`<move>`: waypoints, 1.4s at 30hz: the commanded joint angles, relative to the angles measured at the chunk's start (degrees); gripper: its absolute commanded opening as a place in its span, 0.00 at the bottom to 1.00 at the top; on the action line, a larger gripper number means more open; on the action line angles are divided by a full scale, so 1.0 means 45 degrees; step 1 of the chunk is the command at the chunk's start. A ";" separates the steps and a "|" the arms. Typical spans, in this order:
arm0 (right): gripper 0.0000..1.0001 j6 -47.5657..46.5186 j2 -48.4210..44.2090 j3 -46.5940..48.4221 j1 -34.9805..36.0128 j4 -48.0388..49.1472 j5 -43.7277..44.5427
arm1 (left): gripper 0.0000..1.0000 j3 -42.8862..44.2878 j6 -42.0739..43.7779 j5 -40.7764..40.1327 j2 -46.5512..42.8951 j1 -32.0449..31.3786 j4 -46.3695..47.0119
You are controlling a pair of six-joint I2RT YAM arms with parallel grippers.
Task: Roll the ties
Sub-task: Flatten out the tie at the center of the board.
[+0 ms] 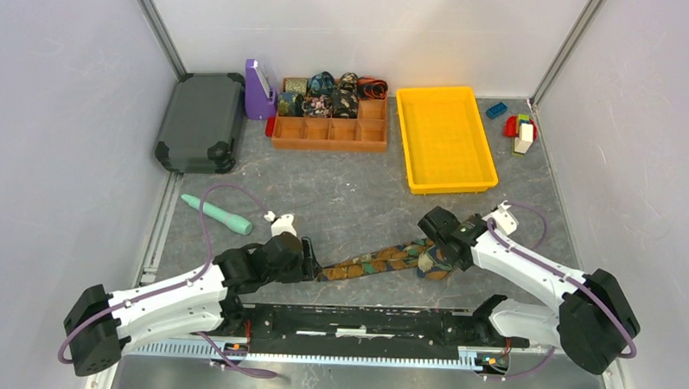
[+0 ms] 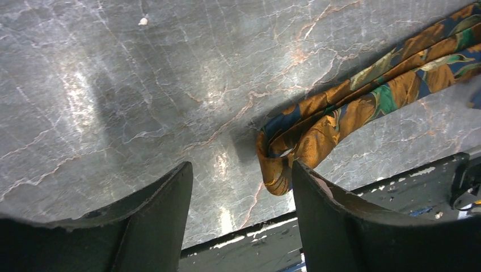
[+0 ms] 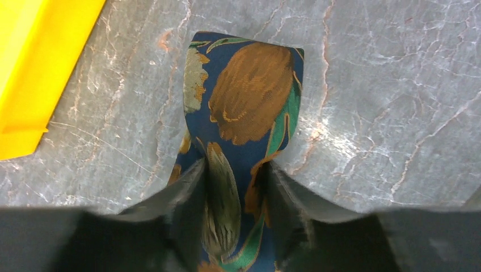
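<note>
At the near edge of the table (image 1: 350, 195) we saw a black rail (image 1: 363, 320) carrying both arm bases. Just beyond it a tie (image 1: 378, 260), printed in orange-brown, blue and green, lay as a long strip running roughly along that edge, between the two grippers.

The left gripper (image 1: 314, 267) sat low at the strip's left end. Its fingers (image 2: 159, 215) stood wide apart over the table with part of the tie in the gap. The tie's narrow end, folded back on itself, lay just beside the inner side of one finger; whether it touched we could not tell.

The right gripper (image 1: 432, 256) was at the strip's right end. Its fingers (image 3: 181, 198) were narrow, with the fabric bunched between them and the broad tip spread flat beyond. Whether they pressed the cloth we could not tell.

Farther in, toward the left edge, lay a teal stick (image 1: 217, 214). Along the far edge, starting at the far left corner, we found:

- a dark grey case (image 1: 201, 120)
- a purple holder (image 1: 258, 89)
- a brown compartment box (image 1: 330, 140), with several rolled ties (image 1: 323, 94) crowding its far part
- a yellow tray (image 1: 444, 137) just beside the box
- toy blocks (image 1: 518, 127) near the far right corner
</note>
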 commanded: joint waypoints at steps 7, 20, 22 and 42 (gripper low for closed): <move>0.94 -0.4287 0.0675 0.1519 -0.0254 0.1749 0.1191 | 0.67 -0.0984 -0.1076 -0.0028 -0.0730 -0.0345 0.2186; 0.98 -1.2154 0.1501 0.2384 -0.0254 0.3038 -0.0814 | 0.69 -0.0767 -0.1633 -0.0628 -0.0082 -0.1543 0.2226; 0.98 -1.3016 0.1386 0.2014 -0.0226 0.3426 -0.1395 | 0.69 -0.0670 -0.1767 -0.0967 0.0226 -0.1872 0.2216; 0.91 -1.6691 -0.1741 -0.0780 0.2573 0.6619 -0.6065 | 0.05 -0.0455 -0.2365 -0.4191 0.0000 -0.2138 0.0776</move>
